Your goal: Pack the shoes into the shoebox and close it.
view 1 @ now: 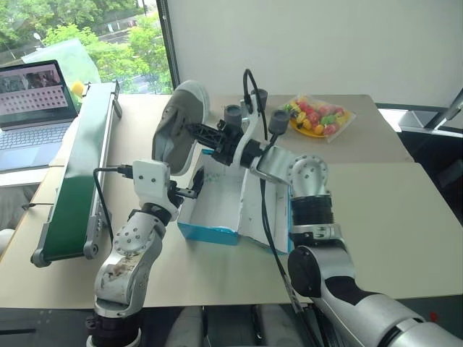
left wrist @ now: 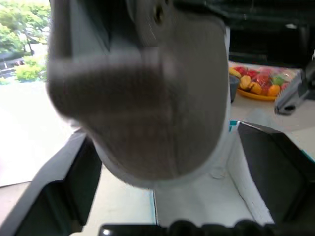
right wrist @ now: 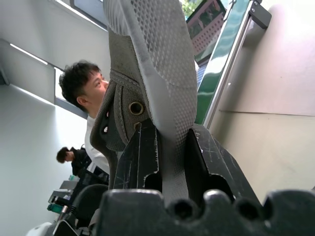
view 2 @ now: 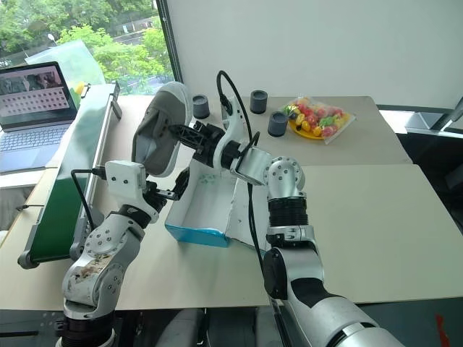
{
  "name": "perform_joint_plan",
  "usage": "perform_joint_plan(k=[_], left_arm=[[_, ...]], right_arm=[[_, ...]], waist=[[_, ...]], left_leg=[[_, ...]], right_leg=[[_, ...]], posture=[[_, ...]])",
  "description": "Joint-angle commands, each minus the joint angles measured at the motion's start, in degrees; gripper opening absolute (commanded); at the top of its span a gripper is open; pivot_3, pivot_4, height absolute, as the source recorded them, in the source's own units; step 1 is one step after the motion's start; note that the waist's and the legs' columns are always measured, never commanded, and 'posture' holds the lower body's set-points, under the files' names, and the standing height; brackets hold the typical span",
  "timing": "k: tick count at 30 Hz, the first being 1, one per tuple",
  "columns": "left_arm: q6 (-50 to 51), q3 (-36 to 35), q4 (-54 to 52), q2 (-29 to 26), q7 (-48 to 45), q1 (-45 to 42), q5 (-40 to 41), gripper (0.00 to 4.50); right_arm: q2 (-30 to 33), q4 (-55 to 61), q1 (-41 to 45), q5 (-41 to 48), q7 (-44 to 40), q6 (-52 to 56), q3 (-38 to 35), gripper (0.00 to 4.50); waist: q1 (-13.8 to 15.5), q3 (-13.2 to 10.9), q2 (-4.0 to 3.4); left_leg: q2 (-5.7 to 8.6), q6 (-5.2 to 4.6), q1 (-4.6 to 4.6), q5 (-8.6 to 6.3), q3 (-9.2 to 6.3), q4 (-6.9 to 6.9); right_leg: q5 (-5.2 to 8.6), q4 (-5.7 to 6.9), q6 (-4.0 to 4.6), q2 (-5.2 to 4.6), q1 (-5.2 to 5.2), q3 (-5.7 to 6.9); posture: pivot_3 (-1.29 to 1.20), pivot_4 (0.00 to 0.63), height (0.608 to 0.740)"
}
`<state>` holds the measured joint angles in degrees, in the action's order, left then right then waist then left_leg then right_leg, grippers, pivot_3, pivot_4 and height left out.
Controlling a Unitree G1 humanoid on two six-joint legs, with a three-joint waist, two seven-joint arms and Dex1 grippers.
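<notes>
1. At the far left edge of the counter (view 1: 376, 217), an open laptop (view 1: 32, 108) stands with its screen lit.
2. Just right of the laptop, a green conveyor belt (view 1: 79, 166) runs lengthwise from the near edge toward the window.
3. Right of the conveyor, the left tool (view 1: 194, 189) is raised near the left end of the shoebox (view 1: 210, 233). Its fingers stand wide apart and hold nothing; in the left wrist view the heel of the sneaker (left wrist: 147, 113) hangs between and above them, apart from both.
4. The shoebox, turquoise outside and white inside, lies open on the counter at centre. Its lid flap (view 1: 262, 217) is folded out on the right side. No shoe is visible inside it.
5. Above the left end of the shoebox, one grey-and-white sneaker (view 1: 177, 123) is held in the air, tilted steeply with its white sole toward the right and its opening toward the robot.
6. The right tool (view 1: 197, 131) reaches in from the right and is clamped on the sneaker; the right wrist view shows its fingers (right wrist: 142, 157) closed narrow on the upper edge beside a lace eyelet.
7. Behind the sneaker and the right arm, four dark cylinders (view 2: 258, 101) stand on the counter.
8. Further right, a yellow plate (view 1: 318, 119) under clear wrap carries assorted coloured toy fruit.
9. In the right wrist view, a person (right wrist: 88, 93) is visible behind the sneaker.
</notes>
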<state>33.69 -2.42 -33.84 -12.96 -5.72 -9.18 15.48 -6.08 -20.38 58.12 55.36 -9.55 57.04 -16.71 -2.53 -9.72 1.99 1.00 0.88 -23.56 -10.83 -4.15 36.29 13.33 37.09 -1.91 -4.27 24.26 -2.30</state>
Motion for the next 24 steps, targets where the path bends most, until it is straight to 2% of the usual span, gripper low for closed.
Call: perform_joint_plan(k=[1,5,8,12,16,20,24], left_arm=[[0.11,-1.36,-4.32,-1.00,-1.66,0.76,1.56,4.47],[1.13,-3.04,-9.80,-7.03,-8.93,7.20,5.20,4.47],[0.02,-7.37,-11.67,-14.63,-18.56,14.41,9.33,4.47],[-5.41,-17.70,-6.10,-27.97,-37.72,23.82,12.67,4.47],[-10.92,-22.16,3.10,-34.22,-46.48,21.71,13.94,4.47],[-14.97,-20.37,10.71,-37.09,-51.14,16.83,12.21,4.47],[-16.96,-16.54,13.97,-37.58,-53.22,12.43,11.06,4.47]], right_arm=[[-6.79,0.88,0.03,2.16,2.58,-4.96,-2.18,0.33],[-3.88,-2.75,1.90,-1.41,8.39,-7.60,-2.18,0.33],[-1.72,-2.26,2.28,-2.35,14.25,-3.25,-1.52,0.33],[-1.06,2.70,1.40,3.83,27.33,8.82,-5.87,0.33],[-2.03,5.58,1.64,10.51,39.68,18.05,-10.86,0.33],[-1.89,5.06,2.96,17.44,52.72,23.85,-14.89,0.33],[-0.94,5.00,3.27,20.96,66.22,26.92,-16.46,0.33]], waist=[[-0.04,0.00,0.00],[-0.25,0.00,-0.01],[-0.66,-0.04,-0.06],[-1.04,-0.10,-0.17],[-0.47,-0.26,-0.43],[-0.24,-0.26,-0.42],[-0.44,-0.26,-0.42]], left_leg=[[0.00,0.00,0.00,0.00,0.00,0.00],[-0.01,0.00,0.00,0.00,0.02,-0.04],[-0.03,0.00,-0.01,0.00,0.06,-0.10],[-0.07,-0.01,0.01,0.00,0.06,-0.13],[-0.07,-0.06,0.06,0.03,0.03,-0.19],[-0.06,-0.07,0.05,0.04,0.04,-0.20],[-0.07,-0.07,0.02,0.04,0.07,-0.32]], right_leg=[[0.00,0.00,0.00,0.00,0.00,0.00],[0.00,-0.02,0.00,0.00,0.02,-0.02],[0.02,-0.01,0.03,0.02,0.09,-0.07],[0.07,0.00,0.12,0.04,0.11,-0.04],[0.11,-0.04,0.15,0.01,0.06,0.05],[0.12,-0.10,0.12,0.01,0.00,0.06],[0.13,-0.11,0.10,0.01,0.07,0.03]], posture=[[0.00,0.150,0.726],[0.00,0.150,0.726],[0.00,0.150,0.726],[0.00,0.150,0.726],[0.00,0.150,0.726],[0.00,0.150,0.726],[0.00,0.150,0.726]])
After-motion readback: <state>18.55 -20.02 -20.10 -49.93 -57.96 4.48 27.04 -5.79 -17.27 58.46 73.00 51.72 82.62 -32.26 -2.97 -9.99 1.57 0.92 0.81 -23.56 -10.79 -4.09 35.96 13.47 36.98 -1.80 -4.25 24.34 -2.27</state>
